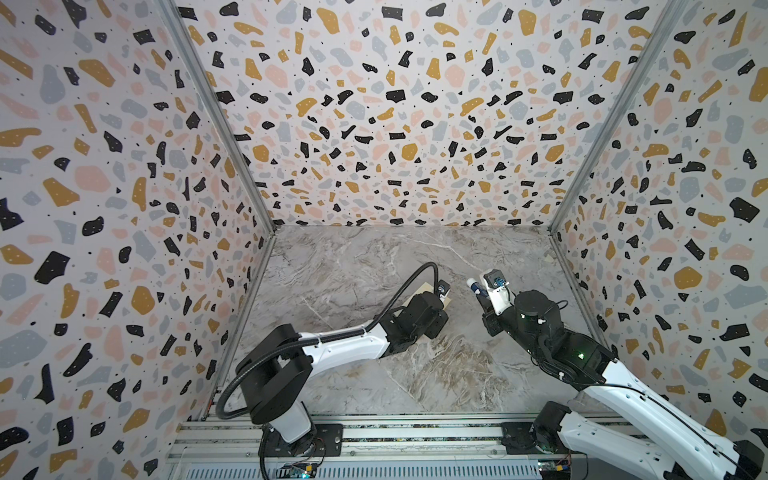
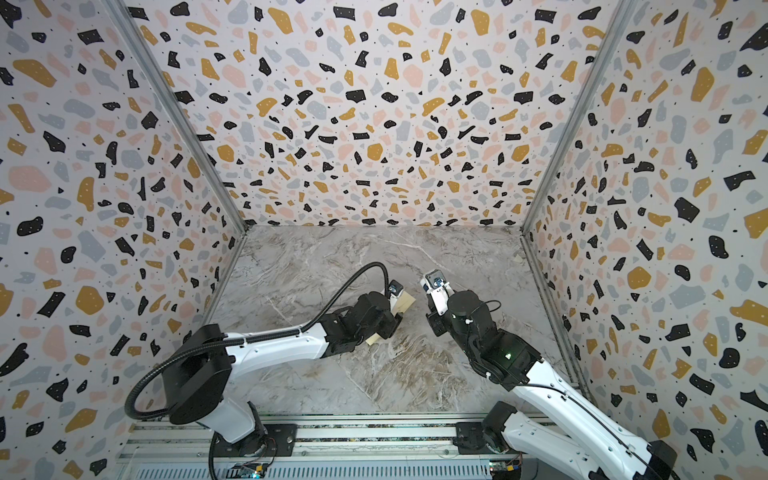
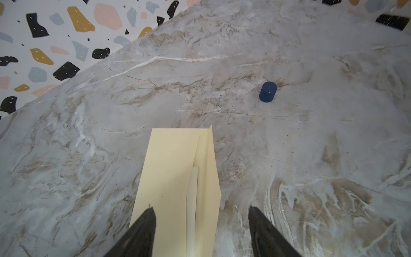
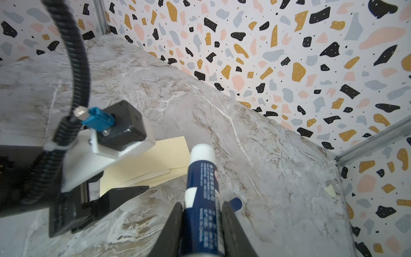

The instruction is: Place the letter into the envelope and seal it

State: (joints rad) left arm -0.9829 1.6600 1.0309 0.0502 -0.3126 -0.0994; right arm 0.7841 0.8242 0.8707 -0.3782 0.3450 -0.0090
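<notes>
Left wrist view: L hand (image 3: 201, 208) fingers apart, one over near end of envelope (image 3: 173, 169), other over bare surface (image 3: 311, 144). Envelope lies flat, long axis running straight away from L hand, flap edge between the fingers. R hand (image 4: 201, 204) clamped on uncapped glue stick (image 4: 201, 178), tip near envelope; L is nearer.

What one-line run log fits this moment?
left claw: open over envelope | right claw: shut on glue stick | cap: off, on table
</notes>
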